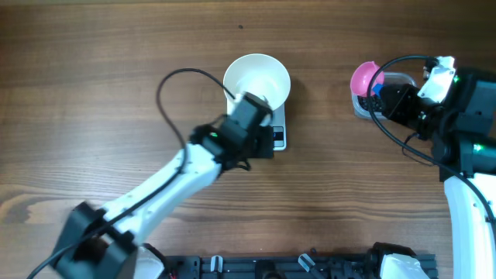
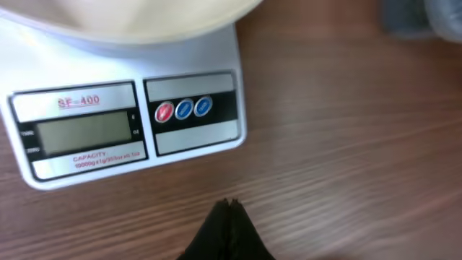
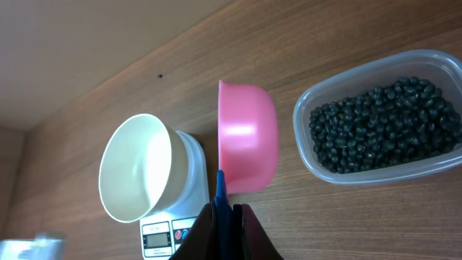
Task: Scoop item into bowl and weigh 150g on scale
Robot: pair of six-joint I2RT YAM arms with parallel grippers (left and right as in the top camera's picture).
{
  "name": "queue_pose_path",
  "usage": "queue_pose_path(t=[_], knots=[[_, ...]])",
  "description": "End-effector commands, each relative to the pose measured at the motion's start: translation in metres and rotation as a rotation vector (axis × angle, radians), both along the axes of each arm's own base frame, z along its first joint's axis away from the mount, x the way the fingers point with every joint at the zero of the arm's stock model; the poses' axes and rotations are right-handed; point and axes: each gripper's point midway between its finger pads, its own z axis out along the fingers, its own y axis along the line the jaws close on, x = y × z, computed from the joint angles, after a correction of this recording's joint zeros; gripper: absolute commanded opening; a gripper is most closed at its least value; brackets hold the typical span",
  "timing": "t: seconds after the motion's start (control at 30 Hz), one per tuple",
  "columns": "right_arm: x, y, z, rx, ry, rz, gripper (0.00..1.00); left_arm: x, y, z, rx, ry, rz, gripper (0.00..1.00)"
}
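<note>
Black fingertips of the left gripper (image 2: 228,215) are pressing together at the bottom centre of the left wrist view, clenched on nothing. Just beyond them the small white rectangular digital scale (image 2: 216,65) is sitting on the brown wooden table (image 2: 346,144), its grey LCD display (image 2: 83,133) showing blank and its red and blue round buttons (image 2: 184,109) facing the fingers. Behind those, the round glossy white bowl (image 2: 144,18) is resting on the scale's platform, filling the upper left of the frame.

At the bottom centre of the right wrist view, the right gripper (image 3: 225,217) is grasping the blue handle (image 3: 221,189) of a round pink plastic scoop (image 3: 249,137). Past it, the scoop is standing between the empty bowl at centre left and a clear rounded-rectangular plastic tub (image 3: 304,155) at right. The tiny round black beans (image 3: 382,123) are lying piled inside that tub.

From overhead, the left arm (image 1: 167,190) is hiding most of the scale's front, and a black cable (image 1: 165,85) is looping left of the bowl. At upper right the scoop is covering part of the tub.
</note>
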Motion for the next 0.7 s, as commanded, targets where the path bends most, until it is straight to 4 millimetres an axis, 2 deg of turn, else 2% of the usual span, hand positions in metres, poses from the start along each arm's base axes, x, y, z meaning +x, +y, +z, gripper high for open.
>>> queue_pose_path(t=[0.0, 0.13, 0.33, 0.5, 0.67], knots=[[0.005, -0.004, 0.0, -0.028, 0.0, 0.003, 0.04, 0.012, 0.009, -0.036, 0.165, -0.055, 0.024, 0.04], [0.006, -0.006, -0.005, -0.035, 0.014, -0.005, 0.04, 0.025, 0.001, -0.063, 0.172, -0.064, 0.031, 0.04], [0.006, -0.008, -0.006, -0.041, 0.02, -0.017, 0.04, 0.045, 0.013, -0.068, 0.25, -0.154, 0.099, 0.04], [0.006, -0.009, -0.006, -0.043, 0.024, -0.019, 0.04, 0.05, 0.011, -0.075, 0.247, -0.158, 0.104, 0.04], [0.005, -0.009, -0.007, -0.044, 0.024, -0.018, 0.04, 0.056, 0.018, -0.079, 0.248, -0.154, 0.126, 0.04]])
